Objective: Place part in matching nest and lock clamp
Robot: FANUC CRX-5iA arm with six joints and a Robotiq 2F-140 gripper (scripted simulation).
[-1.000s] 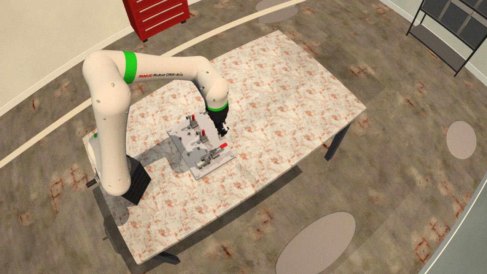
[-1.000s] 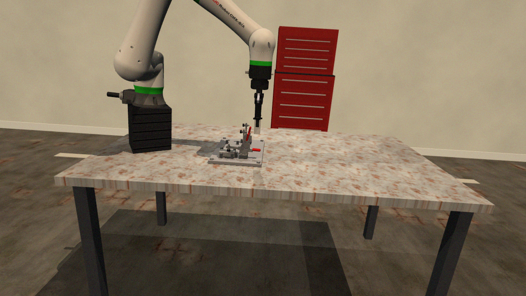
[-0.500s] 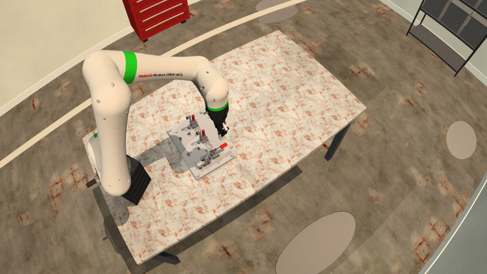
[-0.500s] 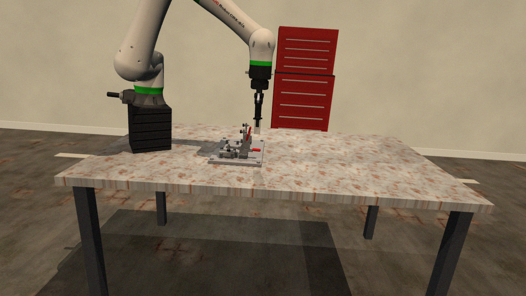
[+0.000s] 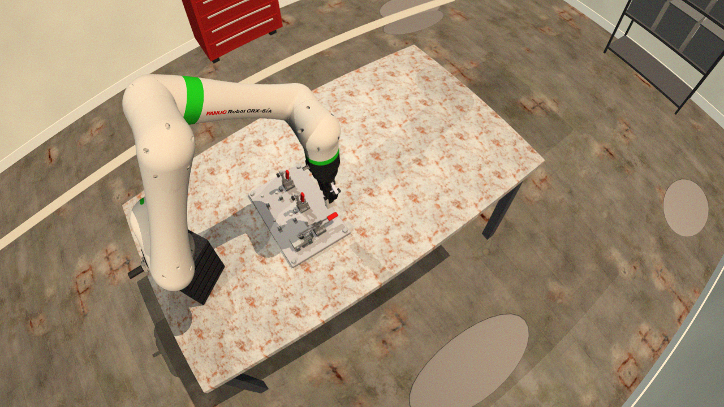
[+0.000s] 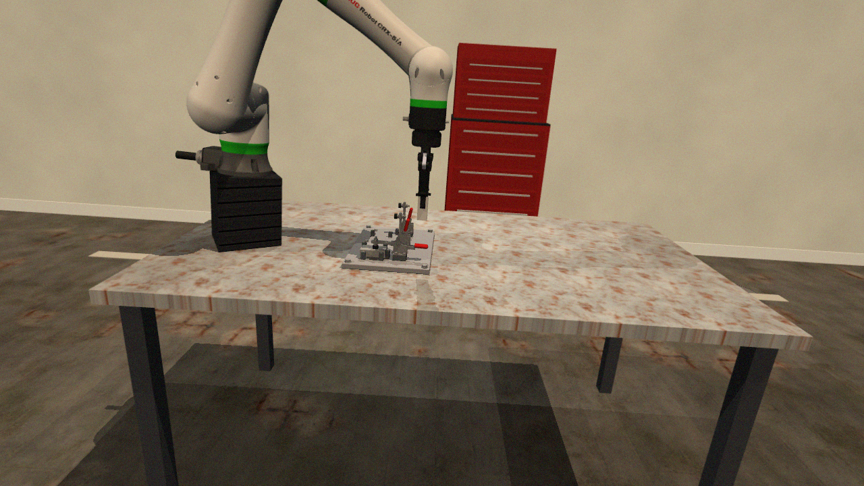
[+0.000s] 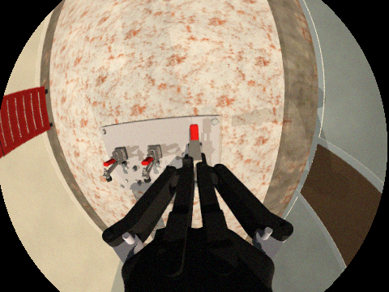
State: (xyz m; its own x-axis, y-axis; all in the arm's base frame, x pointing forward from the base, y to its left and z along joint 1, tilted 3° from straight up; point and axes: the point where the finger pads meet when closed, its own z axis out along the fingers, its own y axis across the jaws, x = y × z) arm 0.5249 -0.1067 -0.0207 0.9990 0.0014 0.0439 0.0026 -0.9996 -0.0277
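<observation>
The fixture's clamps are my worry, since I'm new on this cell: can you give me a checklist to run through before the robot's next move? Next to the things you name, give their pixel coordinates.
1. Gripper (image 5: 330, 202) (image 6: 422, 211) (image 7: 194, 148) shut, nothing held: ok.
2. Gripper raised off the fixture (image 5: 331, 238) (image 6: 386, 268) (image 7: 142, 127): ok.
3. Far clamp's handle (image 5: 287, 174) (image 6: 410, 214) (image 7: 109, 162) and middle clamp's handle (image 5: 302, 197) (image 6: 407, 225) (image 7: 147, 161) upright, bars raised: ok.
4. Near clamp open: not ok; its red handle (image 5: 332, 216) (image 6: 420, 246) (image 7: 194, 132) lies down.
5. Near clamp locked past dead centre: cannot tell.
6. Part flat on its rest pads: cannot tell; too small to make out.

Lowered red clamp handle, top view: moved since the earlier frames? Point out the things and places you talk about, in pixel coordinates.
No; the red handle (image 5: 332, 216) (image 6: 420, 246) (image 7: 194, 132) sits at the same spot against the base plate (image 5: 323, 246) (image 6: 392, 266) (image 7: 162, 126).
</observation>
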